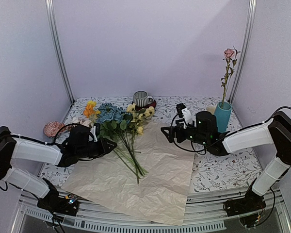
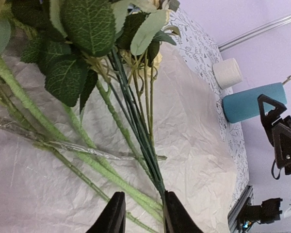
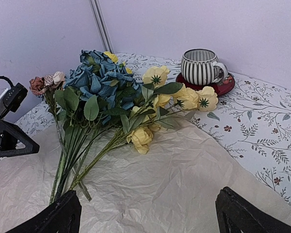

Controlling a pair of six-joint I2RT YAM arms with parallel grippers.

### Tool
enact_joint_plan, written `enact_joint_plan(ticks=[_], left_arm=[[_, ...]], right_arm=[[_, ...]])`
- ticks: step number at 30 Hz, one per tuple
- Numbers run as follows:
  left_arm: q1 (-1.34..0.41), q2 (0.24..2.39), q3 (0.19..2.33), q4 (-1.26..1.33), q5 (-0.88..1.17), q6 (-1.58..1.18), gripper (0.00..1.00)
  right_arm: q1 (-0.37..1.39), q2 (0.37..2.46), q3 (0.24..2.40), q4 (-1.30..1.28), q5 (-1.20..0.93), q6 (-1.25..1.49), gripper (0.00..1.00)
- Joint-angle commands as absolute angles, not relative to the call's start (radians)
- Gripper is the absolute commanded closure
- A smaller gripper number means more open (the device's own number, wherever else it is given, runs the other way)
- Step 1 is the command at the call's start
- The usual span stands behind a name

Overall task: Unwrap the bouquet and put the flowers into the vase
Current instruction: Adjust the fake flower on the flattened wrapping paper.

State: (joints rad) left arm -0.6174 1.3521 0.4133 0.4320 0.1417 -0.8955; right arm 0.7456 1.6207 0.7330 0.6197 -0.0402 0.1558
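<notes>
Flowers [image 1: 121, 121] lie on unfolded paper [image 1: 150, 179]; teal vase [image 1: 222, 116] holds one rose [image 1: 229, 53].

The left arm [image 1: 36, 151], of smooth white tubular shells and rounded black joints, is matched by the right arm [image 1: 247, 137]. Black wrist housings with white brackets are fitted to both. The left gripper [image 1: 112, 143] and right gripper [image 1: 164, 132] are made with black wedge-shaped fingers [image 3: 53, 216]. Thin black cables [image 1: 287, 109] are looped along the links, and small green lights are seen on the right wrist.
</notes>
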Motion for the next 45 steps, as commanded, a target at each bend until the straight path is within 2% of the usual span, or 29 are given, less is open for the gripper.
enact_joint_plan(ticks=[1, 15, 22, 35, 39, 42, 44, 45], left_arm=[[-0.588, 1.352, 0.390, 0.406, 0.133, -0.909, 0.71], [-0.525, 1.529, 0.430, 0.558, 0.236, -0.933, 0.70], [-0.557, 1.513, 0.411, 0.687, 0.274, -0.943, 0.59], [-0.577, 1.706, 0.591, 0.633, 0.337, -0.925, 0.61], [-0.577, 1.729, 0.623, 0.618, 0.344, -0.922, 0.70], [-0.577, 1.721, 0.625, 0.611, 0.345, -0.918, 0.85], [-0.577, 1.691, 0.620, 0.601, 0.334, -0.906, 0.98], [-0.576, 1.669, 0.617, 0.580, 0.318, -0.900, 1.00]], right_arm=[[0.750, 1.631, 0.760, 0.618, -0.053, 0.150, 0.01], [0.751, 1.631, 0.759, 0.616, -0.052, 0.147, 0.01], [0.750, 1.637, 0.764, 0.614, -0.052, 0.145, 0.01], [0.751, 1.633, 0.764, 0.611, -0.045, 0.141, 0.01], [0.752, 1.632, 0.765, 0.609, -0.045, 0.141, 0.01], [0.751, 1.631, 0.764, 0.609, -0.044, 0.140, 0.01], [0.752, 1.631, 0.765, 0.609, -0.043, 0.138, 0.01], [0.751, 1.631, 0.764, 0.609, -0.043, 0.139, 0.01]])
